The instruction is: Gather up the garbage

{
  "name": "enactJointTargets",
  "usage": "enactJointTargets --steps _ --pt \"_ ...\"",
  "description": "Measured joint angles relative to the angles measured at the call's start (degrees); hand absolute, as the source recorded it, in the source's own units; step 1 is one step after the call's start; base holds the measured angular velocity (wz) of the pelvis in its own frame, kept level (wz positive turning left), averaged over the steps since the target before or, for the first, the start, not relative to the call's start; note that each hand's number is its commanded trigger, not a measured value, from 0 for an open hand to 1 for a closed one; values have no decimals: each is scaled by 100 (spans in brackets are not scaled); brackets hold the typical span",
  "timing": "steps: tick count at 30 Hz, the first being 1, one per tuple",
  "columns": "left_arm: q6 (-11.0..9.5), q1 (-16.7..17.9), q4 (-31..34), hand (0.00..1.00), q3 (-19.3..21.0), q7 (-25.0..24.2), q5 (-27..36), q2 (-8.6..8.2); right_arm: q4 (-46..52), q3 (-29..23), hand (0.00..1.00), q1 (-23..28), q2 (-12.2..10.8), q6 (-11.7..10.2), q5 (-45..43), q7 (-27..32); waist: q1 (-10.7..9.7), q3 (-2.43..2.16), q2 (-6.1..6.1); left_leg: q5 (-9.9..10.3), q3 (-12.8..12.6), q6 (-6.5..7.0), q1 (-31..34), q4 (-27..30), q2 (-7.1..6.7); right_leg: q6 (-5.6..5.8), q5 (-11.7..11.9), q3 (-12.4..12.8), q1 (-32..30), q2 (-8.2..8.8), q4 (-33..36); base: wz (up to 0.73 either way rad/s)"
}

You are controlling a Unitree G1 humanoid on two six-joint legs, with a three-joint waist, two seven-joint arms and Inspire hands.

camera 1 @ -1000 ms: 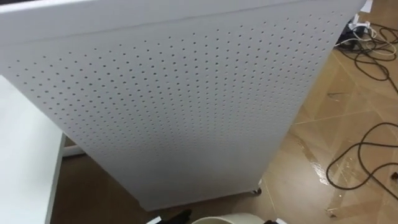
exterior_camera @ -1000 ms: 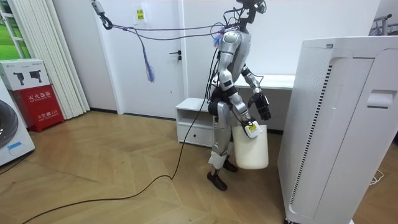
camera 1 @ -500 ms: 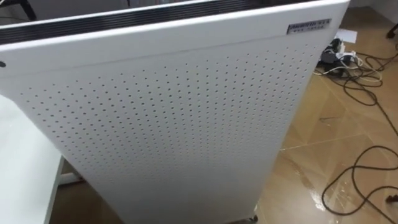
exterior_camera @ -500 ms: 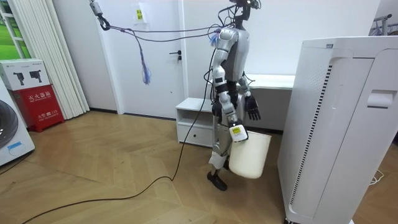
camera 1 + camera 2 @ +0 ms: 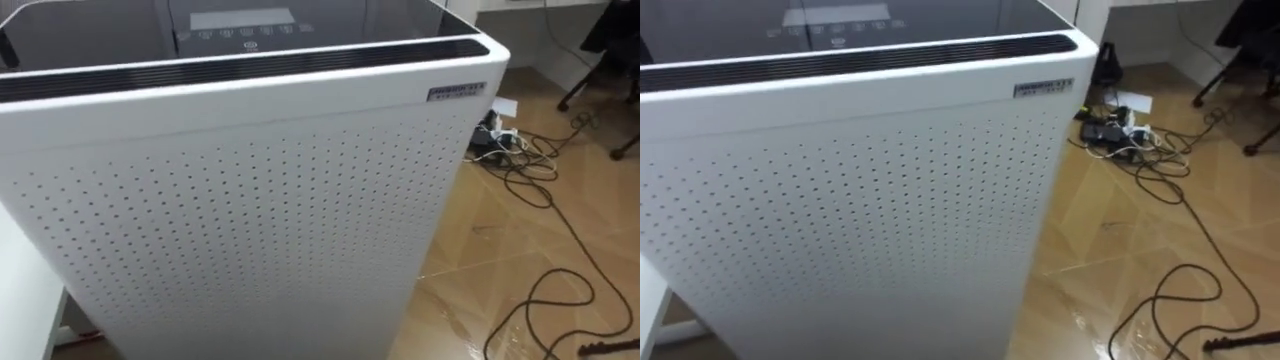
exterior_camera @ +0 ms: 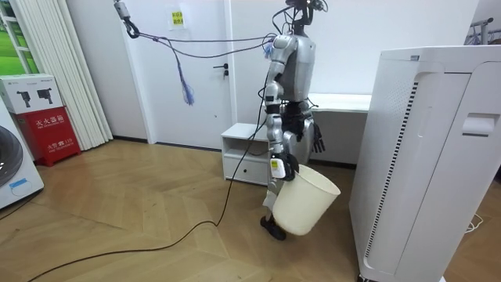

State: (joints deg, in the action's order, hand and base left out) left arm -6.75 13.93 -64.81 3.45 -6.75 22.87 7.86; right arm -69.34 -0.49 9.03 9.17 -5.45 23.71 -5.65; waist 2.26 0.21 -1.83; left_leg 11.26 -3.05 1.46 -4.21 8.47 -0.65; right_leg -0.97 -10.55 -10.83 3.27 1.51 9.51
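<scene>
Wood floor (image 5: 470, 270) under white cabinet (image 5: 240, 220), cables (image 5: 500, 145)

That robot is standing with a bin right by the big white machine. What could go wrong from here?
1. The white bin hangs tilted from the right hand, so it could slip, or spill whatever is inside.
2. The tall perforated cabinet stands close in front; a step forward might knock the bin against it.
3. Loose cables lie on the floor beside the cabinet and could snag a foot if it walks that way.
</scene>
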Motion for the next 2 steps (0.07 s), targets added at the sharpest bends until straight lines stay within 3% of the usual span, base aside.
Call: enactJointTargets --steps 2 --pt "64 -20 -93 0 47 19 -6 -25 -53 -97 100 7 1 8 104 15 -49 -14 34 5 -7 8 -21 -1 -4 2 1 17 1 3 4 0"
